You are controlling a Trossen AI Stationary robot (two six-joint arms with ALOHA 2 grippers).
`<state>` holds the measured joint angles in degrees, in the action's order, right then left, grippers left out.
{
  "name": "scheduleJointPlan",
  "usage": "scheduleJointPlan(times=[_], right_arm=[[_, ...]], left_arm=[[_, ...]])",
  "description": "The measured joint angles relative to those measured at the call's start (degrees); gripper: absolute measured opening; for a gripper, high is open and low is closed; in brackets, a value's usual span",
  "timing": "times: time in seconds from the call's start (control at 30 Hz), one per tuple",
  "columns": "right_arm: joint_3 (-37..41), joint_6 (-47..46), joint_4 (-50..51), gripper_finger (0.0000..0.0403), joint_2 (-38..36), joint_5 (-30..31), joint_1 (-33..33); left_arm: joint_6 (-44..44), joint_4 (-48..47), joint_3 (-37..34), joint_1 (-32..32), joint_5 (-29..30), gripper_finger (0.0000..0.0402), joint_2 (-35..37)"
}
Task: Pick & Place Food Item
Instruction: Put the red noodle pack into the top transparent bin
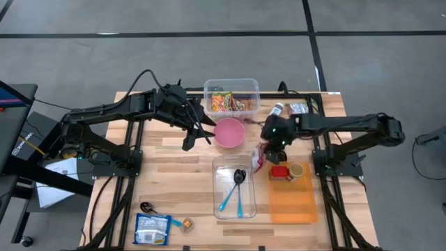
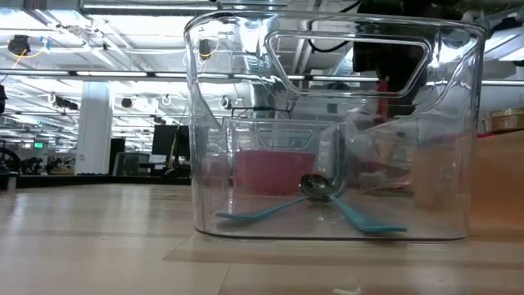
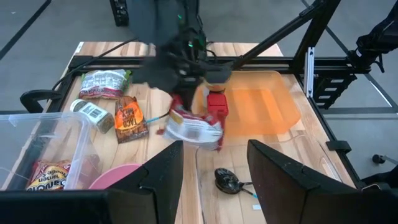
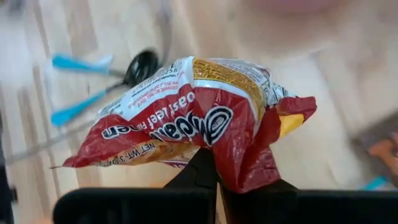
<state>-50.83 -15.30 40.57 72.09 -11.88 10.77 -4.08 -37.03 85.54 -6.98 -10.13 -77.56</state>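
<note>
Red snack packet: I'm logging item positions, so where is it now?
In the high view the red snack packet hangs in the right pincer, between the clear bin and the orange tray.

Wooden table (image 1: pixel 181 157), centre frame: clear bin (image 1: pixel 233 187), orange tray (image 1: pixel 293 199), pink bowl (image 1: pixel 228 132), snack container (image 1: pixel 231 97), blue packet (image 1: pixel 152 229) lower left.

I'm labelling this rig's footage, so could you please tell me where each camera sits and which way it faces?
High view: above the table, looking straight down; both arms show, the right gripper holding the snack packet.
Low view: at table-top height, looking level through the clear bin; no gripper plainly shows.
Left wrist view: looks past the left gripper at the right arm.
Right wrist view: looks down on the packet.
Shared: the teal-handled spoons appear in high, low and right wrist views.
</note>
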Motion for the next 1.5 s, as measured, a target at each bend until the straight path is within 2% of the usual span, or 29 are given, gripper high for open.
scheduleJointPlan(times=[0.33, 0.5, 0.63, 0.77, 0.9, 1.0, 1.07, 1.27, 1.5], right_arm=[[0.0, -14.7, -3.0, 0.0, -8.2, -1.4, 8.6], [0.0, -28.3, -9.4, 0.0, -11.4, -4.5, 12.4], [0.3, -39.7, -14.9, 0.0, -11.4, -6.1, 15.2], [4.6, -51.7, -28.7, 0.0, -10.9, -8.1, 17.9], [12.4, -68.0, -54.5, 0.0, -10.9, -8.6, 20.0], [18.6, -79.5, -69.9, 0.0, -10.9, -4.1, 20.9], [21.7, -84.5, -74.9, 0.0, -10.9, -0.4, 20.9], [24.8, -92.0, -77.2, 0.0, -10.0, 10.5, 19.0], [24.7, -100.4, -86.0, 0.0, -3.0, 22.0, 16.1]], left_arm=[[0.0, 0.2, 0.0, -0.1, 0.0, 0.0172, 0.0], [0.0, 0.2, 0.0, -0.1, 0.0, 0.0172, 0.0], [0.1, 0.2, 0.0, 0.0, 0.0, 0.0172, 0.0], [0.3, 0.2, 0.0, 0.0, 0.0, 0.0172, 0.0], [1.4, 0.2, 0.0, 0.2, 0.0, 0.0172, 0.0], [1.5, 0.2, 0.0, 0.4, 0.0, 0.0172, 0.0], [1.5, 0.2, 0.0, 0.8, 0.0, 0.0172, 0.0], [1.5, 0.2, 0.0, 1.0, 0.0, 0.0172, 0.0], [1.5, 0.2, 0.0, 1.0, 0.0, 0.0172, 0.0]])
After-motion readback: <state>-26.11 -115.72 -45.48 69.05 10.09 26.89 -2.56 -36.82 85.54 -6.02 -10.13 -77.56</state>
